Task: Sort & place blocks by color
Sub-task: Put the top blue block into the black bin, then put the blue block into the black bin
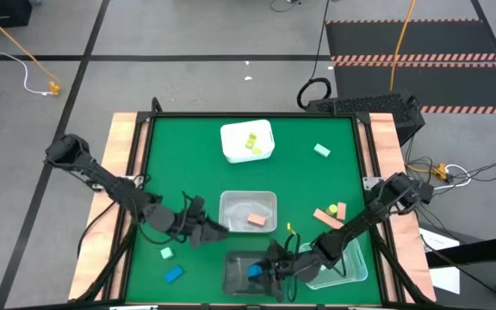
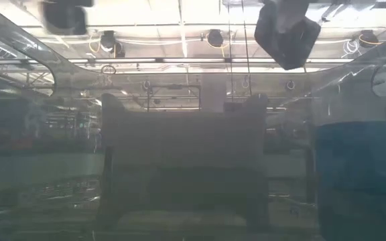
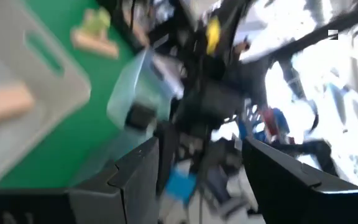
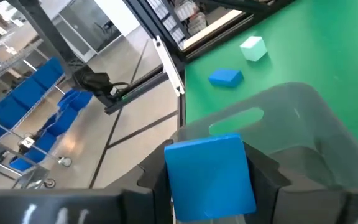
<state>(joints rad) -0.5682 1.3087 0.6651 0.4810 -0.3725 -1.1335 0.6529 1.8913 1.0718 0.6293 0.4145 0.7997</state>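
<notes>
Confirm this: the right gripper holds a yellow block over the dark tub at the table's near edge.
Wrong colour. The right gripper holds a blue block, not yellow, over the dark tub at the near edge; the right wrist view shows it clearly.

Low view fogged by tub walls point(image 2: 179, 167), left wrist view blurred

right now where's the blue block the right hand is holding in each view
High view: the blue block sits bottom centre, gripped by the right hand over the dark tub.
Low view: cannot make it out.
Left wrist view: a blurred blue patch low in the middle, probably it.
Right wrist view: large, bottom centre, between the fingers.
Shared landmark: the loose blue block on the green mat.
</notes>
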